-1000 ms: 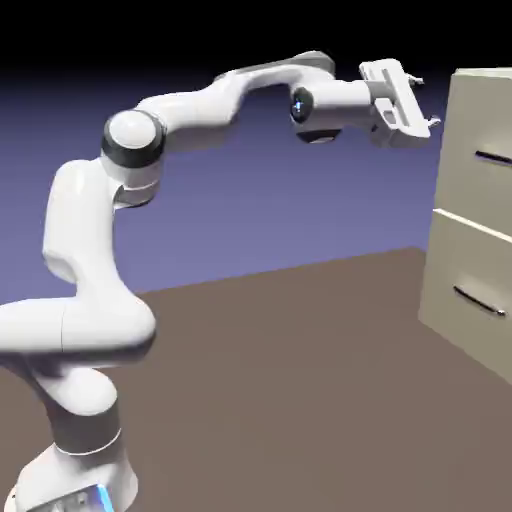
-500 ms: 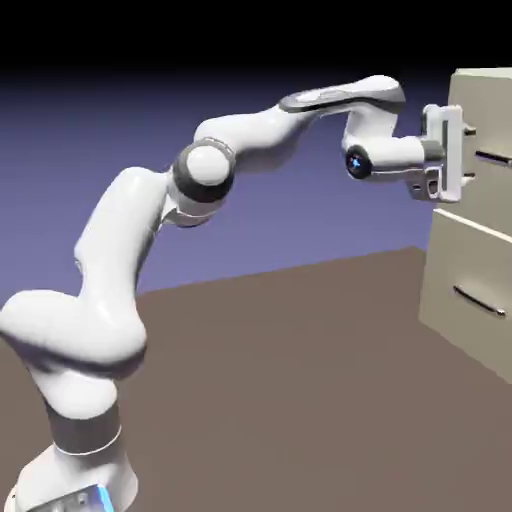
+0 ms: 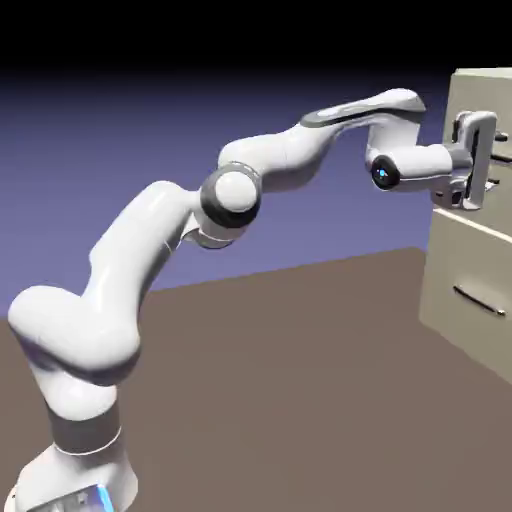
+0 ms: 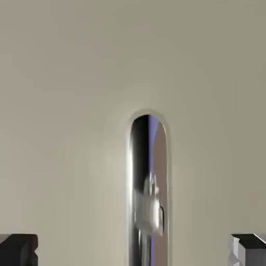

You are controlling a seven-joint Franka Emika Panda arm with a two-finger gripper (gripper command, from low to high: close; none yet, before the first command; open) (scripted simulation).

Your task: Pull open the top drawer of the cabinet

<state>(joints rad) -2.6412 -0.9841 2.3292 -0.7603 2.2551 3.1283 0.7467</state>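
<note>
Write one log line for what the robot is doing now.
stage: reaching | claw: open, either side of handle | top drawer: shut | lower drawer: shut

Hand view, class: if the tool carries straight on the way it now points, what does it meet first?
Most likely the handle of the top drawer, centred between the open tool's fingertips. The beige drawer front lies just behind it; exact depth is unclear.

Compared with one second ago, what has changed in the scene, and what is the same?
The gripper swung down from above and reached right, up to the top drawer front. Its open fingers now stand either side of the handle, not yet closed on it. The cabinet and both drawers stayed shut.
</note>
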